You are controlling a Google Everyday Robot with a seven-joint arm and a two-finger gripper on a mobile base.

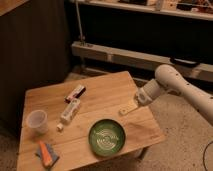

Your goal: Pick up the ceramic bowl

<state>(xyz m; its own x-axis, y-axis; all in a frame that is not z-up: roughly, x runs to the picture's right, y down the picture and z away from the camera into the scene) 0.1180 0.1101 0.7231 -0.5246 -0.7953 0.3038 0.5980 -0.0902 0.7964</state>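
Standing at the table's near edge, noted the ceramic bowl (107, 136) upright on the wooden table (107, 97), toward 5 o'clock on the top and close to the front edge. Nothing was touching it and nothing lay inside it.

The gripper (126, 109) sat well above the wood at about 1 o'clock from the bowl, near it but clearly apart. The arm (167, 80) reached in from 3 o'clock. Could not tell whether the gripper was open or closed; its pale tip read as one shape against the table.

Other items:
- plastic cup (37, 121) at 9 o'clock
- white tube (70, 111) and red-and-white packet (76, 92) toward 10 o'clock of the bowl
- orange-and-blue sponge (46, 154) at the 7 o'clock corner

All stood well clear of the approach.

Judgement: the step in hand was the approach, with no grasp made yet.

To do it well:
- Take the rim at the bowl's 1 o'clock side, the nearest point.
- Put one jaw inside the wall and one outside.
- Come down onto the rim from above. A sideways sweep could push the glossy bowl toward the front edge.
- Close squarely on the wall, since a shallow glazed wall may slip out of a skewed pinch.
- Lift slowly and keep the bowl level.
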